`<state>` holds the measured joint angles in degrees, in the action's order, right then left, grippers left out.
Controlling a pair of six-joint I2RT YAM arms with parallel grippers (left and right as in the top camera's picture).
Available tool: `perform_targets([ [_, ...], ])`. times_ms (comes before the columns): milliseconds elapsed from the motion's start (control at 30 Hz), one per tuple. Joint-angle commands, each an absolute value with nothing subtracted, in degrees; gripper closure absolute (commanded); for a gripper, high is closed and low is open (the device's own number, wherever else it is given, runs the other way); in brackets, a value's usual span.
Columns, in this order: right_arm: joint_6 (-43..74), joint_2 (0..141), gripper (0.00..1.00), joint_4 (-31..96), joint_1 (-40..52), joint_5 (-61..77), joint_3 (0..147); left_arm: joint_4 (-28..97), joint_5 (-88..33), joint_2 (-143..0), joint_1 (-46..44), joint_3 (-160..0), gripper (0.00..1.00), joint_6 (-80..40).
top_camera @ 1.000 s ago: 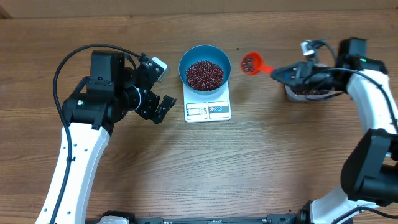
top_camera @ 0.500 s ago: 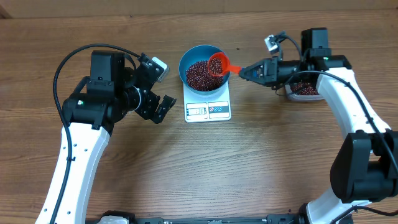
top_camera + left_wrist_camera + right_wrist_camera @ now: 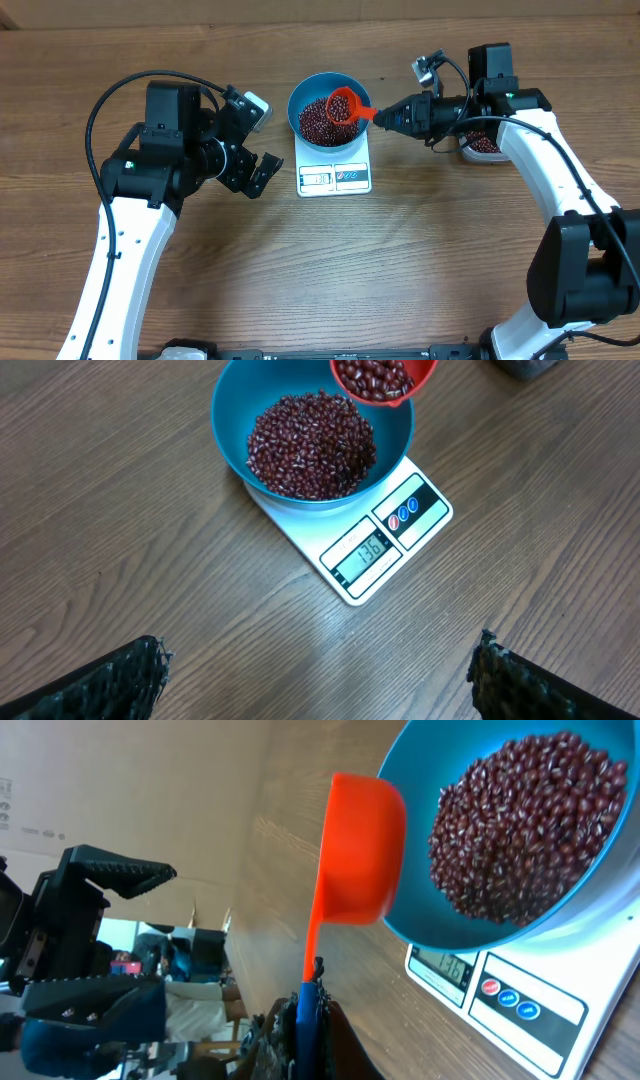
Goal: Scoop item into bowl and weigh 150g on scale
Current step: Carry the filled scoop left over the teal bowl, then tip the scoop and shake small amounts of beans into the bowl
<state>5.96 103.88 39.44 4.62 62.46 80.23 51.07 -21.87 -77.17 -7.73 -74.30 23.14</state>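
The blue bowl (image 3: 296, 100) stands on the white scale (image 3: 335, 177) and holds a heap of dark red-brown beans (image 3: 318, 122). My right gripper (image 3: 385, 116) is shut on the handle of an orange scoop (image 3: 343, 105). The scoop is full of beans and hangs over the bowl's right side, roughly level. The right wrist view shows the scoop (image 3: 355, 850) from below, beside the bowl (image 3: 440, 750). In the left wrist view the scale (image 3: 385, 545) reads 136. My left gripper (image 3: 318, 652) is open and empty over bare table, left of the scale.
A clear plastic tub (image 3: 483, 146) with more beans sits at the right, under my right arm. The left arm (image 3: 165, 150) stands to the left of the scale. The table is brown wood all round.
My right arm carried the filled scoop leftward from beside the tub to over the bowl. The left arm has not moved.
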Motion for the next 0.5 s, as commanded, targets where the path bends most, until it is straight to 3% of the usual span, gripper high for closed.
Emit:
perform_targets([
  [0,8.43,102.98,0.96,37.87,4.78,60.80,79.90,50.94,-21.87,-77.58,-7.53,-74.22,0.00,24.69],
  [467,10.52,102.98,0.96,36.95,6.57,53.45,82.91,50.94,-21.87,-77.58,-7.53,-74.22,0.00,24.69],
])
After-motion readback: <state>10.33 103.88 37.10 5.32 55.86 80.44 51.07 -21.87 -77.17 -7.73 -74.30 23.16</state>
